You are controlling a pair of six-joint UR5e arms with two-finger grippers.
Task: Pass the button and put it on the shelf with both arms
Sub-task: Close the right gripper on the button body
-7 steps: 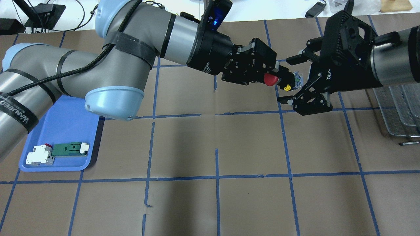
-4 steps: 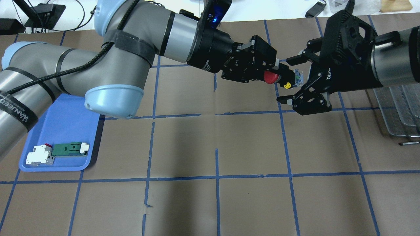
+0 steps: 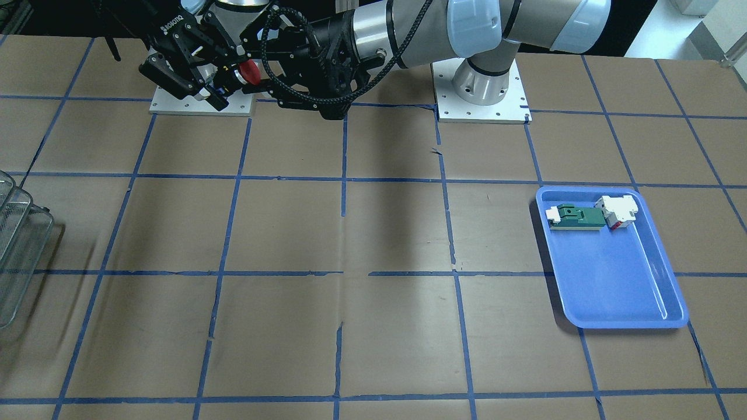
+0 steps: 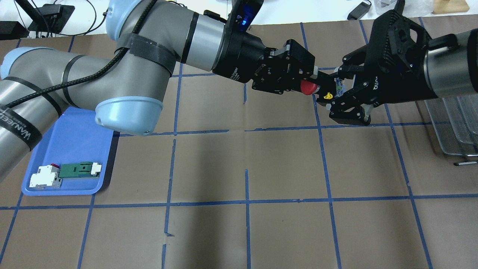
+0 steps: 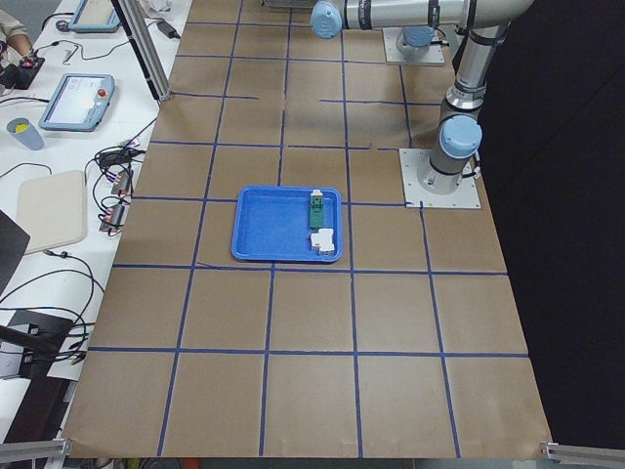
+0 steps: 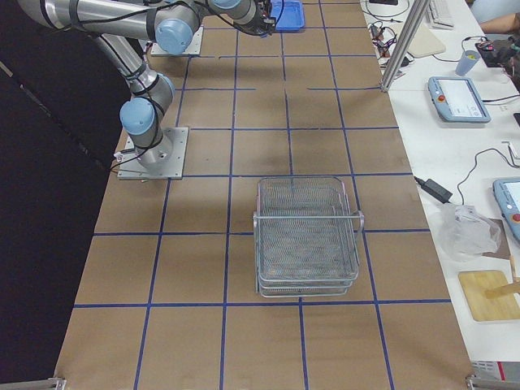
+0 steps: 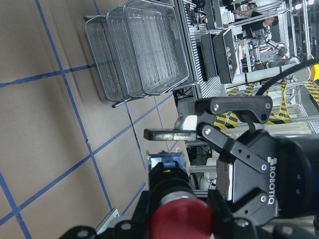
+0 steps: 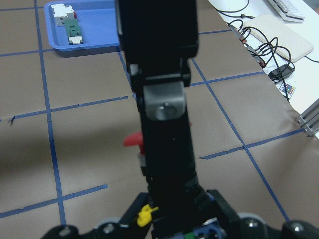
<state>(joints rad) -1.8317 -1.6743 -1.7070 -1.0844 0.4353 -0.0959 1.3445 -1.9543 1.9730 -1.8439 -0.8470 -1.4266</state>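
Observation:
The button [image 4: 308, 87], with a red cap and a black base, is held sideways above the table in my left gripper [image 4: 317, 84], which is shut on it near the cap. Its red cap also shows in the front view [image 3: 250, 71] and in the left wrist view [image 7: 180, 226]. My right gripper [image 4: 333, 89] faces it with a finger above and below the button's rear end. A small gap shows beside one of its pads [image 7: 169, 134]. The wire shelf [image 4: 453, 123] stands at the table's right edge and shows whole in the right side view [image 6: 307, 236].
A blue tray [image 4: 74, 138] at the near left holds a white block [image 4: 45, 175] and a green board [image 4: 76, 170]. Blue tape lines grid the brown table. Cables and devices lie along the far white edge.
My right gripper's jaws have narrowed around the button's rear end and the hand has stayed in place. The left gripper still holds the button, nearly still.

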